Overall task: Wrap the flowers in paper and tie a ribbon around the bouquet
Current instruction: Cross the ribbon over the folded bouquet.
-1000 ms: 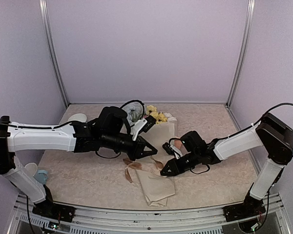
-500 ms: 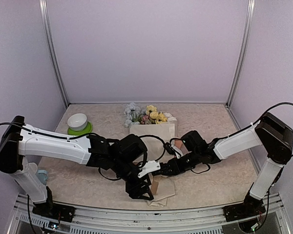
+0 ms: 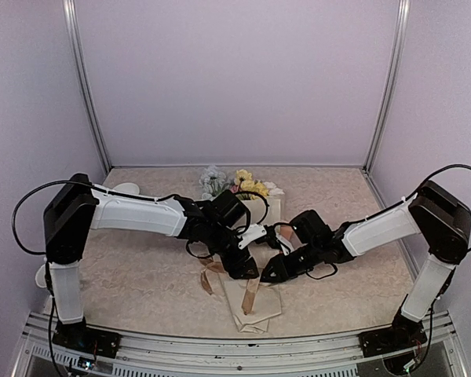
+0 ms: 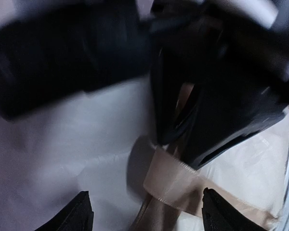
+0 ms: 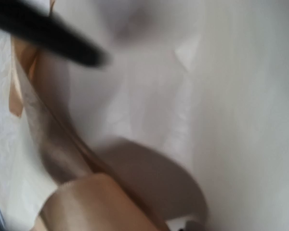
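The bouquet lies along the table's middle: paper [image 3: 255, 302] rolled around the flowers [image 3: 237, 183], whose blooms stick out at the far end. The tan ribbon [image 3: 210, 272] crosses the paper's lower half, one tail hanging toward the near end. My left gripper [image 3: 250, 272] is open above the paper; in its wrist view the fingertips [image 4: 82, 214] straddle a ribbon loop [image 4: 178, 185] without touching it. My right gripper [image 3: 265, 276] is just to the right, partly open at the ribbon [image 4: 185, 96]. Its own view shows only ribbon [image 5: 86, 202] and paper [image 5: 221, 120] up close.
A white bowl [image 3: 128, 188] stands at the back left, mostly hidden behind the left arm. Lilac walls with metal posts [image 3: 86, 86] close in the table on three sides. The two grippers almost touch over the bouquet.
My left gripper was shut high above the paper, swung down to the near end, opened, and now hangs open over the ribbon next to the right gripper. The right arm hardly moved.
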`<state>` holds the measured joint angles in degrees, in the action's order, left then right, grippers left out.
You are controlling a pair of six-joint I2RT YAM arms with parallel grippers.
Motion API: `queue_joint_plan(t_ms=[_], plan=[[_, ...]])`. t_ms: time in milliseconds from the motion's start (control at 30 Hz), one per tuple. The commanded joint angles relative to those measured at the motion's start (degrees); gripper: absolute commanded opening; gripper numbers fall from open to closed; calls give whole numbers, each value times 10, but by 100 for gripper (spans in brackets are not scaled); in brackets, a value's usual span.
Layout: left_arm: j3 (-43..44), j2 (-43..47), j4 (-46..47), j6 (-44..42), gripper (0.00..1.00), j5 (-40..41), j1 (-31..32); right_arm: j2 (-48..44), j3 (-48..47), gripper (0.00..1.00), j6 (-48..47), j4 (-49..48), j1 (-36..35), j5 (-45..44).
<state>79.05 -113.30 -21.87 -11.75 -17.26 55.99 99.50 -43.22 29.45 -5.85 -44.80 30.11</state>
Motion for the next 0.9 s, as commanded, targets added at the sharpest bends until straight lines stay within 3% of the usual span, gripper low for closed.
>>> queue_joint_plan(t_ms=[0,133,433,667,867], plan=[[-13,1,-7,-28,76,40,9,-5,-8,28,-4,9,5,-6],[-26,-8,6,-25,71,62,16,0,-12,28,-4,8,5,-4],[-38,-14,-12,-27,50,50,41,-1,-6,27,7,8,11,-8],[-23,-28,-39,-29,2,60,46,-13,-8,27,10,10,15,1],[-27,-18,-19,-22,0,88,47,-22,2,30,17,-4,38,33]])
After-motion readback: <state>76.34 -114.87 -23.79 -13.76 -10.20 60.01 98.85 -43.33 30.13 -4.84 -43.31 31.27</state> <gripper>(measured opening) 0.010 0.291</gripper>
